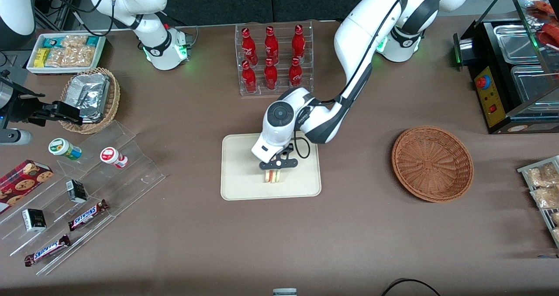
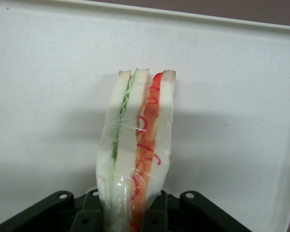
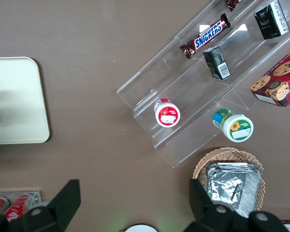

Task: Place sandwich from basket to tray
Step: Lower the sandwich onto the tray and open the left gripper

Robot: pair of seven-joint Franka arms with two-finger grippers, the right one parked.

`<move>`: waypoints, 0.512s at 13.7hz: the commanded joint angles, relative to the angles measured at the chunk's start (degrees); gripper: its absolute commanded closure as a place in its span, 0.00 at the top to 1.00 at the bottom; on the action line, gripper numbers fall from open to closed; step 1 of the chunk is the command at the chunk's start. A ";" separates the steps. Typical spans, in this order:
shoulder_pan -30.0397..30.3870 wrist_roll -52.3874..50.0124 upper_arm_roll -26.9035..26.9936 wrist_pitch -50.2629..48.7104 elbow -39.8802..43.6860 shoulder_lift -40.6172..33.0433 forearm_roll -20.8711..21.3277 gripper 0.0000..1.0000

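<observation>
While the gripper is hovering low over the tray, its fingers are clamped on the sandwich, pinching the wedge from both flat sides. Sandwich is standing on edge over the cream tray, cut face showing; whether it is touching the tray surface cannot be told. Film wrap is looking glossy and wrinkled over white bread, with green filling in one layer and red in the other. Tray is flat, smooth plastic, rounded corners, low rim, carrying nothing else. Basket is sitting well apart toward the working arm's end of the table, round, shallow, reddish-brown wicker, nothing in it. Clear rack, farther from the camera than the tray, is holding six red bottles. Tan wicker basket toward the parked arm's end is holding crinkled foil packets.
</observation>
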 commanded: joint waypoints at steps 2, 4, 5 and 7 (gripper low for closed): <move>-0.79 -1.21 0.76 0.00 2.18 1.62 0.97 0.20; -0.79 -1.29 0.67 0.00 1.83 1.53 2.11 0.48; -0.79 -1.38 0.67 0.00 1.74 1.45 2.11 0.86; -0.79 -2.69 0.67 -0.18 1.83 0.75 2.20 1.00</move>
